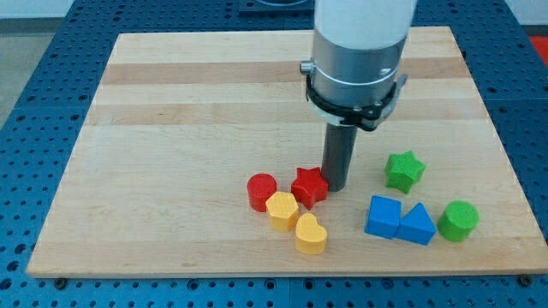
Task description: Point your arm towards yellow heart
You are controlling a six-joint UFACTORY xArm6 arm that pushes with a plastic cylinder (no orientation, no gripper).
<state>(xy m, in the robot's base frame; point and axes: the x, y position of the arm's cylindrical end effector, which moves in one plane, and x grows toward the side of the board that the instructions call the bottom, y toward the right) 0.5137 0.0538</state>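
Observation:
The yellow heart (311, 234) lies near the board's bottom edge, at the lower right end of a small cluster. My tip (335, 187) rests on the board right against the right side of the red star (309, 186). The heart is below the tip and slightly to its left, about a block's width away, with the red star's lower edge just above it. A yellow pentagon-like block (282, 210) touches the heart's upper left. A red cylinder (261, 191) sits at the left of the cluster.
A green star (404, 170) lies right of the tip. Below it, a blue cube (383, 216), a blue triangle (417, 225) and a green cylinder (458, 220) form a row near the wooden board's (188, 128) bottom right edge.

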